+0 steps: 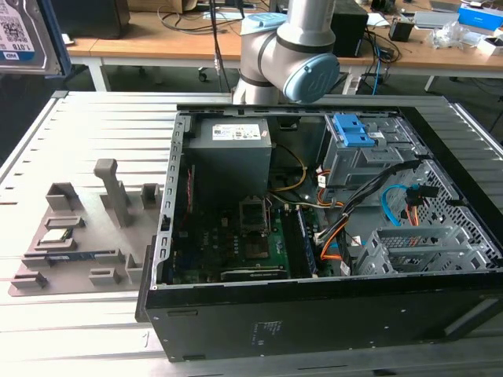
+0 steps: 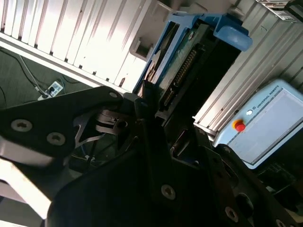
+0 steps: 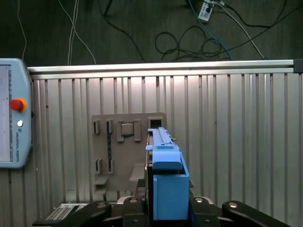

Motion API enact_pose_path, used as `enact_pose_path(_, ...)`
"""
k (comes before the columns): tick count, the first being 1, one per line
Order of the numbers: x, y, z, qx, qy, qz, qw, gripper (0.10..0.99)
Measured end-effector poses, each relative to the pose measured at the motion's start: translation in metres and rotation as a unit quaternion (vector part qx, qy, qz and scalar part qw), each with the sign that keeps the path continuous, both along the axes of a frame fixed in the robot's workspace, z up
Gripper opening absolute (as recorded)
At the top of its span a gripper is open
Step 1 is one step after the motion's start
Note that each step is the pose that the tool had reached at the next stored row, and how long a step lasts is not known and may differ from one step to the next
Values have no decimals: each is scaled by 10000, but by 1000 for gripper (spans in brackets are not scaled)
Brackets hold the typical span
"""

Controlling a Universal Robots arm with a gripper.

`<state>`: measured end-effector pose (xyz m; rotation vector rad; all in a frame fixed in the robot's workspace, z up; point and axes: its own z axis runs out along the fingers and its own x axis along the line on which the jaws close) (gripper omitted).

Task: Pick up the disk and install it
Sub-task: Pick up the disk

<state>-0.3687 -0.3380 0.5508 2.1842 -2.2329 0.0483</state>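
Observation:
The disk (image 1: pixel 22 35), a silver metal drive with a white-and-blue label in a blue plastic frame, hangs high at the top of the exterior view's left, well above the table. In the first wrist view the disk (image 3: pixel 165 182) shows edge-on with its blue frame toward the camera, and my gripper (image 3: pixel 163 210) is shut on it from both sides. In the second wrist view the black fingers (image 2: pixel 147 142) clamp the disk (image 2: pixel 189 71), whose connector edge faces the camera.
An open computer case (image 1: pixel 169 236) lies on the ribbed aluminium table (image 1: pixel 86 126), with a grey drive bay with blue latches (image 1: pixel 357 149) inside. A grey parts fixture (image 1: pixel 86 236) sits at the exterior view's left. A teach pendant (image 3: pixel 12 113) lies on the table.

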Motion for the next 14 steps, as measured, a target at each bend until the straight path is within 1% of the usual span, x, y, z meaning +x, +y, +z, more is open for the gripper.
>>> enact_pose_path(1,0,0,55,0,0,0,10000,361)
enact_pose_path(3,1,0,99,0,0,0,10000,361)
enact_pose_path(4,0,0,139,0,0,0,10000,361)
enact_pose_path(5,1,0,210,0,0,0,10000,361)
enact_pose_path(7,1,0,275,0,0,0,10000,361)
enact_pose_path(12,2,1,391,0,0,0,10000,361)
enact_pose_path(14,2,1,453,0,1,0,10000,361)
